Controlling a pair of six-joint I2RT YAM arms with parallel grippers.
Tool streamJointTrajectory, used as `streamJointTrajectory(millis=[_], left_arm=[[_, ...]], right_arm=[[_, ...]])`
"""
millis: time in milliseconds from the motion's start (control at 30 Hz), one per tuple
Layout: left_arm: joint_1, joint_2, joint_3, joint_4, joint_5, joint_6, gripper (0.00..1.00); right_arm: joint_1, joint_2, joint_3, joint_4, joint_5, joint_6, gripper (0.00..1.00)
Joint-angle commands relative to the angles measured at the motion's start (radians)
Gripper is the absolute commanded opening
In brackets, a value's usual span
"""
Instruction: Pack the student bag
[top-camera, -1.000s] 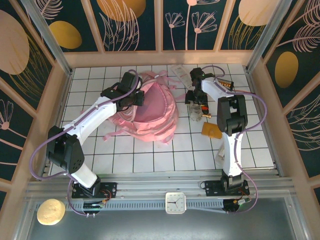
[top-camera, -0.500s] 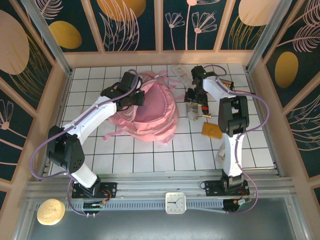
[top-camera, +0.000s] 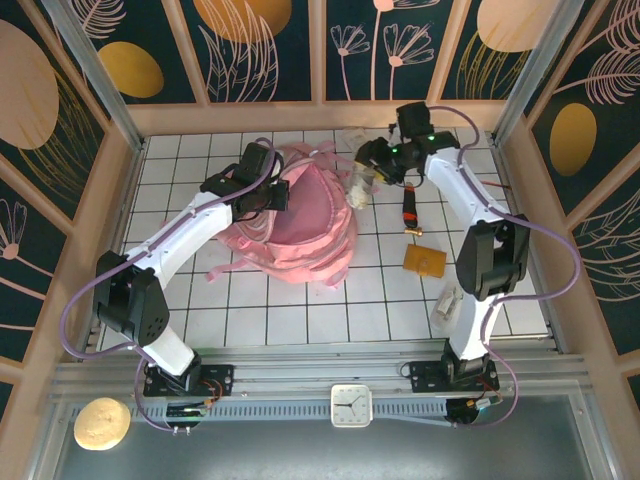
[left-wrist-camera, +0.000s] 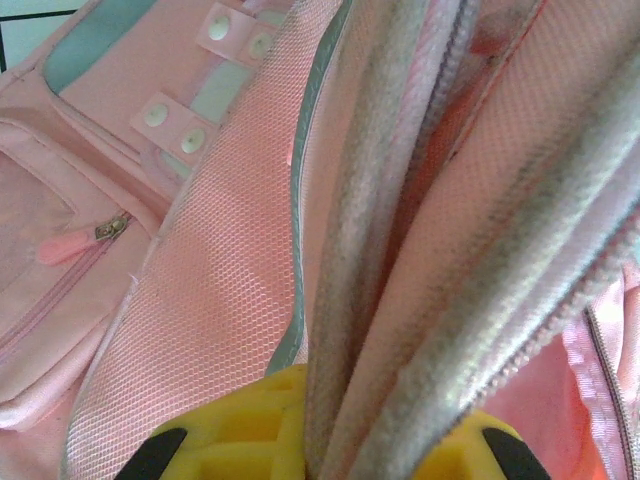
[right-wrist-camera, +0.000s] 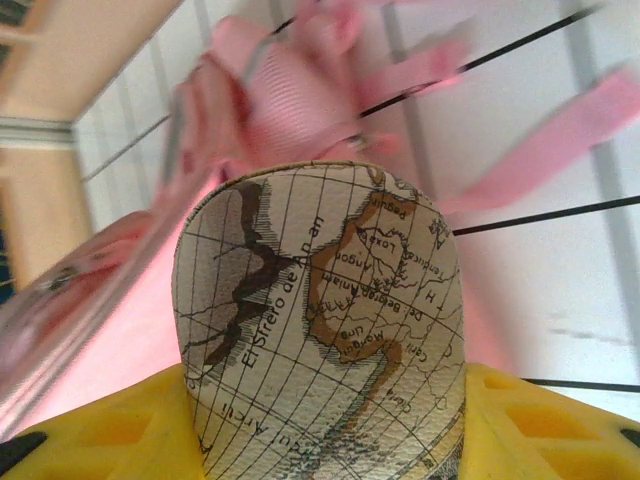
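The student bag (top-camera: 305, 225) lay on the tiled table (top-camera: 300, 320), left of centre. The left gripper (top-camera: 272, 196) was clamped on the zipper rim of its opening. Further back, just beside the bag's far right edge, the right gripper (top-camera: 368, 170) was closed on a map-printed case (right-wrist-camera: 320, 300).

Robotics lab test cell: aluminium frame (top-camera: 95, 75), patterned wall panels (top-camera: 260, 50), gridded tabletop (top-camera: 300, 320).

Square clock (top-camera: 351, 404) at near edge; orange card (top-camera: 423, 261) farther right.
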Motion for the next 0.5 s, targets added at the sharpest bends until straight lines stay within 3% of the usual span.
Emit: streamJointTrajectory(millis=[0, 267, 367, 467], left_arm=[[0.006, -0.025, 0.038, 0.086, 0.053, -0.073, 0.00], [0.006, -0.018, 0.057, 0.106, 0.077, -0.093, 0.00], [0.006, -0.019, 0.054, 0.112, 0.078, -0.097, 0.00], [0.006, -0.022, 0.051, 0.116, 0.075, -0.101, 0.00]], right_arm=[[0.078, 0.020, -0.045, 0.200, -0.118, 0.194, 0.45], [0.195, 0.203, 0.022, 0.401, -0.153, 0.391, 0.45], [0.217, 0.266, 0.075, 0.430, -0.173, 0.441, 0.68], [0.227, 0.279, 0.112, 0.434, -0.182, 0.432, 0.76]])
